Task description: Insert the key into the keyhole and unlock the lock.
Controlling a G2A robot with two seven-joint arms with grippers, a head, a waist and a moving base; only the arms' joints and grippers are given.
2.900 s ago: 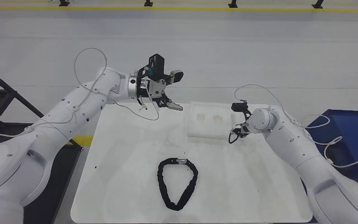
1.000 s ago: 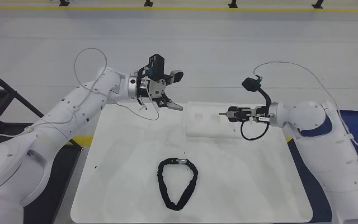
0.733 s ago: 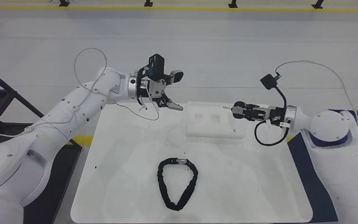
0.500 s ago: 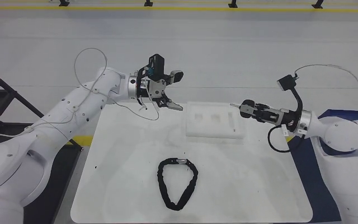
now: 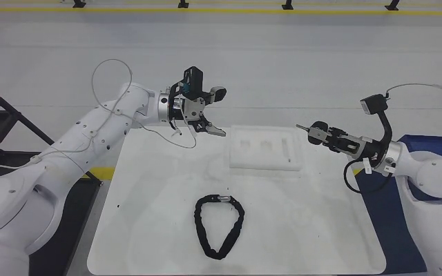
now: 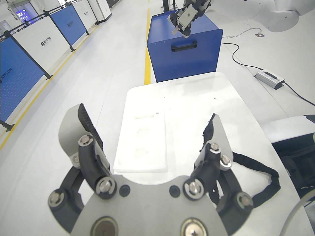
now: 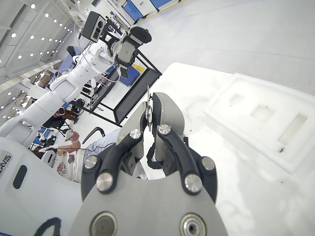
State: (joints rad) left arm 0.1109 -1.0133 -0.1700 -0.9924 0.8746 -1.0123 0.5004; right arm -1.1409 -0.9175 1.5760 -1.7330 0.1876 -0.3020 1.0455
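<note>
A black chain lock [image 5: 219, 225] lies in a loop on the white table [image 5: 152, 207], its silver lock body [image 5: 222, 199] at the far side of the loop. My right gripper [image 5: 309, 130] hovers over the table's right edge, shut on a small metal key [image 5: 300, 127] whose blade [image 7: 148, 94] sticks out past the fingertips [image 7: 157, 99]. My left gripper [image 5: 209, 112] hangs open above the table's far edge, near the middle, nothing between its fingers [image 6: 85, 121]. In the left wrist view the chain lock [image 6: 258, 170] lies beside that gripper [image 6: 147, 121].
A white foam tray [image 5: 266, 150] with three shallow recesses sits at the table's far middle, between the two grippers. A blue cabinet [image 6: 184, 52] stands off the table's right side. The near half of the table around the chain is bare.
The right arm has lifted away from the foam tray and swung right, carrying the key out to the table's right edge. The left arm and the chain lock have not moved.
</note>
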